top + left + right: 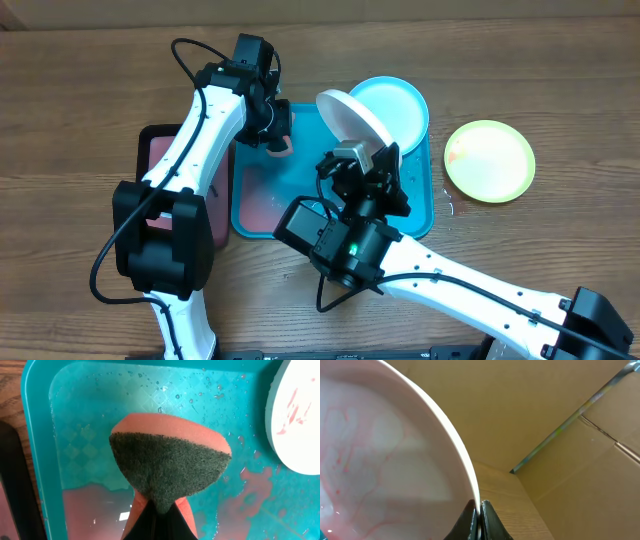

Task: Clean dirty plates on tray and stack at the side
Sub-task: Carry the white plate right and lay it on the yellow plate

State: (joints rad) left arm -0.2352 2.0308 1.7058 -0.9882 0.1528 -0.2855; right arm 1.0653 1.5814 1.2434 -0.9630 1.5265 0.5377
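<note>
1. The yellow-green plate (pixel 490 160) lies flat on the table (pixel 80 80), right of the tray (pixel 240 215) and apart from it. It looks mostly clean. A faint orange tint near its left edge may be residue, but it is too small to tell. This is judged the first plate done and the start of the side stack.
2. The white plate (pixel 350 115) is lifted off the tray and tilted on edge above its middle. The right gripper (pixel 479 514) is clamped on the plate's rim. Thin red streaks cross the plate's face in both wrist views, so it is not clean.
3. The left gripper (pixel 155 515) is clenched on a sponge (pixel 170 467), orange with a dark scouring face. The sponge hangs over the tray floor, left of the white plate and not touching it.
4. The light blue plate (pixel 405 100) sits at the tray's far right corner, its edge over the rim. No smears can be read on it from overhead, and it appears to be waiting its turn.
5. Tally, by judgement: about one plate of three is done. The white one is in hand, and the blue one and the stacking are left.
6. Surface: the tray floor is wet, with droplets and a shallow pink pool (pixel 262 205) toward its left. The table is wood-grain. A small black tray (pixel 158 148) with a pink inside lies beside the teal tray, under the left arm.
7. Room: behind the held plate, the right wrist view shows brown cardboard panels (pixel 560 410) with a strip of tape.
</note>
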